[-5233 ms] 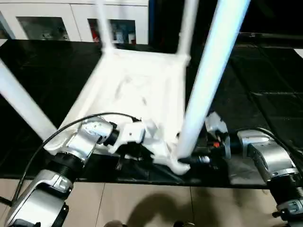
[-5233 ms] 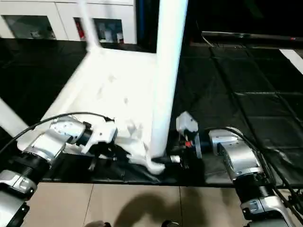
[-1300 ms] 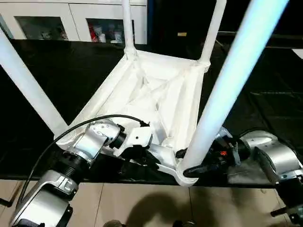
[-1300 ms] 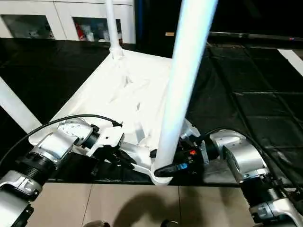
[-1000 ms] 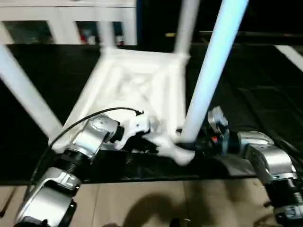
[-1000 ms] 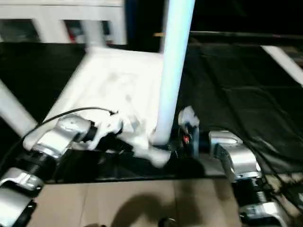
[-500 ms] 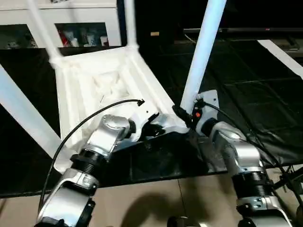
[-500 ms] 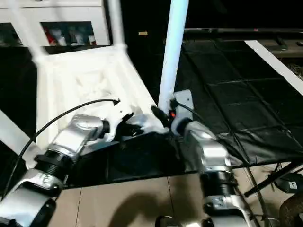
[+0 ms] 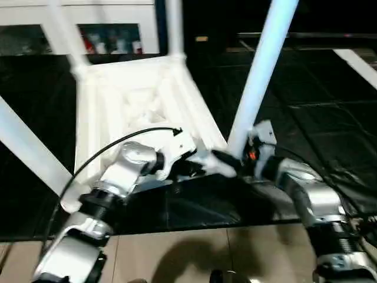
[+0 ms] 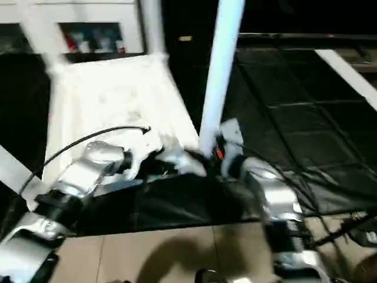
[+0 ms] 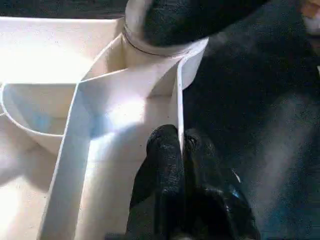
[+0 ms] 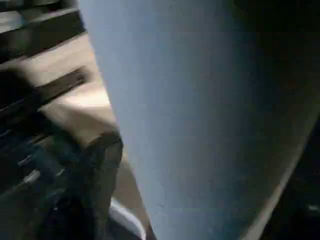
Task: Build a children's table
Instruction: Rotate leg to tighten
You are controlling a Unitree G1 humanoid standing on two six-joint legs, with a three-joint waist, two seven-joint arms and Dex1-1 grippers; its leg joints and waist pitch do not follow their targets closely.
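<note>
The children's table lies upside down on the black mat, its ribbed white top [image 9: 135, 100] facing up and several white legs rising from the corner sockets. My left gripper [image 11: 181, 145] is shut on a thin upright rib [image 11: 178, 100] of the top's rim, just short of the near-right corner socket [image 11: 160, 47]. In the eye views it sits at that corner [image 9: 194, 166]. My right gripper [image 9: 235, 160] is at the foot of the near-right leg [image 9: 259, 76], whose surface [image 12: 200, 110] looms large in the right wrist view.
A white glass-door cabinet [image 9: 112, 35] stands behind the table. The black mat [image 9: 306, 106] spreads to the right, with a white strip [image 9: 359, 62] at its far right. The mat's front edge drops to beige floor [image 9: 177, 253].
The whole picture has swung and shifted as the head moved. Both grippers have stayed at the table's near-right corner, the left on the rim and the right at the leg's foot.
</note>
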